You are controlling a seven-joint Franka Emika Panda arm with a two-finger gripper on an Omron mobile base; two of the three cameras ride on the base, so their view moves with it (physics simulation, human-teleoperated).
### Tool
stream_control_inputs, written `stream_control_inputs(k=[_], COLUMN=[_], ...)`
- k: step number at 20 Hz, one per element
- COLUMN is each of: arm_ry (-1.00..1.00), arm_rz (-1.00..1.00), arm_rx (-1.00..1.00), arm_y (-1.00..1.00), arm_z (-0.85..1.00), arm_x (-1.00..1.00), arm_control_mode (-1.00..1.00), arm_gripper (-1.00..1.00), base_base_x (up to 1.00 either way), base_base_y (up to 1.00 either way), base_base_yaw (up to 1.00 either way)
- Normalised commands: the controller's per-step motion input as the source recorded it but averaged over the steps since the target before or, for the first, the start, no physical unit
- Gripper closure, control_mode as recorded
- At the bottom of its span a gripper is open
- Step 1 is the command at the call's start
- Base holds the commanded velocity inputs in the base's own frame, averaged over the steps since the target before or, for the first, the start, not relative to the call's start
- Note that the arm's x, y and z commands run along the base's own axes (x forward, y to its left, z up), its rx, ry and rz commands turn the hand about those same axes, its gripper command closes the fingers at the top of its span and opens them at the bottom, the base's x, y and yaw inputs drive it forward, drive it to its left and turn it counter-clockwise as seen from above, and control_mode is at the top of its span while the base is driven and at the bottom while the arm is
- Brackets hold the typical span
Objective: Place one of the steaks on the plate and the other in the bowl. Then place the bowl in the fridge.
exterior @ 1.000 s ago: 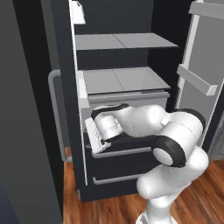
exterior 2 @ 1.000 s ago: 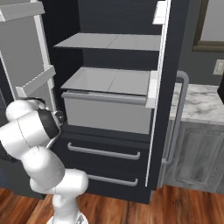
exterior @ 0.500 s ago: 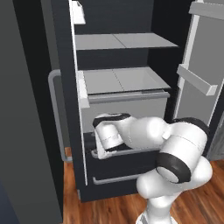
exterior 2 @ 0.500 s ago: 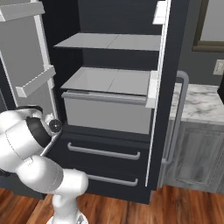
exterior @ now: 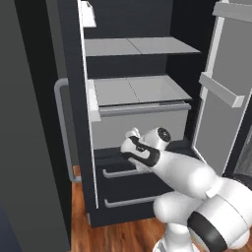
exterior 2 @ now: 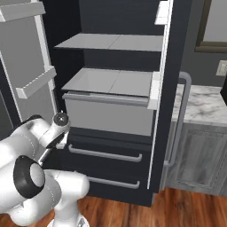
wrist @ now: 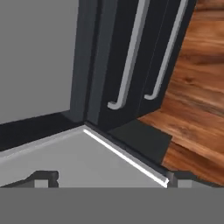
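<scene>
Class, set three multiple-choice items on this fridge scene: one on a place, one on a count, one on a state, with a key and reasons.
1. Where is the hand?
A. low, by the fridge drawers
B. on the top shelf
C. over the marble counter

2. How many drawer handles run across the fridge's lower front?
A. one
B. two
C. four

3. How do the fridge doors stand?
A. both shut
B. one open
C. both open

Key: 1 A, the arm ends level with the drawers; 2 B, two grey bars lie one above the other; 3 C, shelves show between two swung-out doors.
</scene>
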Motion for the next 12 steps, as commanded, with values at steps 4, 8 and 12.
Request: stream_control_inputs(k=[4, 8, 12], arm_ry=[0.18, 0.21, 0.45], arm_rz=[0.17, 0.28, 0.49], arm_rx=[-0.57, -0.42, -0.2], arm_y=[-0.99, -0.89, -0.33], arm_z=[0.61, 0.87, 0.08], arm_x=[0.23, 0.0, -0.03], arm_control_mode=[-1.0, -1.0, -1.0], arm_gripper=[-1.0, -1.0, -1.0], base_base_x=[0.0, 0.0, 0.0], base_base_y=[0.0, 0.0, 0.0], base_base_yaw=[0.0, 0.0, 0.0])
